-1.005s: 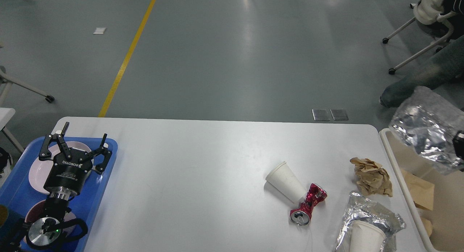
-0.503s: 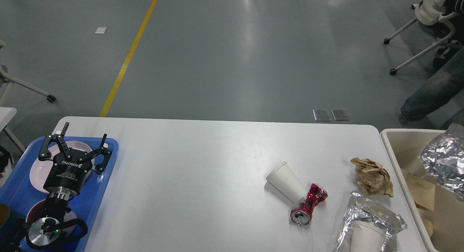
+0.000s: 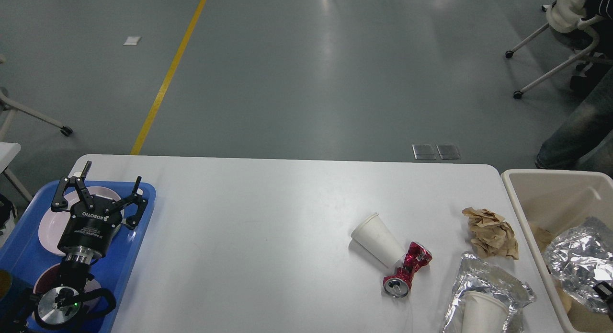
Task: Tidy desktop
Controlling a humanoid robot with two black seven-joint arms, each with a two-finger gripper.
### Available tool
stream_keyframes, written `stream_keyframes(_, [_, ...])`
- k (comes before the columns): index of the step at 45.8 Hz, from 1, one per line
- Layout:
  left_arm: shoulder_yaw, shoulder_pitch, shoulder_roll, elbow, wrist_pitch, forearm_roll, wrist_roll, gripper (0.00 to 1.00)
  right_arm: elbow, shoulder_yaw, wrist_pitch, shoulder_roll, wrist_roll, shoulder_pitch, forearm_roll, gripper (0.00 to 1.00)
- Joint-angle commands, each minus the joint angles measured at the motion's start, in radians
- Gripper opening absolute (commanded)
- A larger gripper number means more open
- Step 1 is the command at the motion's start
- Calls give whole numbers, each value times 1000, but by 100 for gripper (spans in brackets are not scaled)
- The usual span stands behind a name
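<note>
Lying littered: white rounded-corner desktop (image 3: 268, 237).

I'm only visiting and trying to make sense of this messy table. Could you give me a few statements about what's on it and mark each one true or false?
1. The crushed red can lies on its side on the desktop. True.
2. The white paper cup beside the can stands upright. False: it lies tipped over.
3. The crumpled brown paper is inside the beige bin. False: it lies on the desktop, near the bin.
4. The left gripper is open above the blue tray. True.
5. A crumpled silver foil bag is in the beige bin. True.
</note>
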State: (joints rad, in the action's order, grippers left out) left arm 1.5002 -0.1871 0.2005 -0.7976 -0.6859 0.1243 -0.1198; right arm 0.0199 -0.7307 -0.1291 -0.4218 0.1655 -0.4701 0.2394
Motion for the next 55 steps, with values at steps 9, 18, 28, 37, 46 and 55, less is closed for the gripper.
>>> stream_keyframes(9, [0,0,-1,0,0,0,0,97,0,-1,11,9,-1,14,0,23])
stream_keyframes(18, [0,0,0,0,0,0,0,97,9,-4,83,11,-6,14,-2,97])
stream_keyframes(28, [0,0,-1,0,-1,0,0,97,40,-6,85,-5,-4,-1,-6,99])
stream_keyframes(37, [0,0,0,0,-1,0,0,97,176,-16,72,-100,2,-156,-34,100])
stream_keyframes(46, [0,0,0,0,0,0,0,97,497,-136,25,-221,9,-484,-250,100])
stream_keyframes(55, [0,0,-1,0,-1,0,0,97,816,-464,-223,-244,19,-974,-284,100])
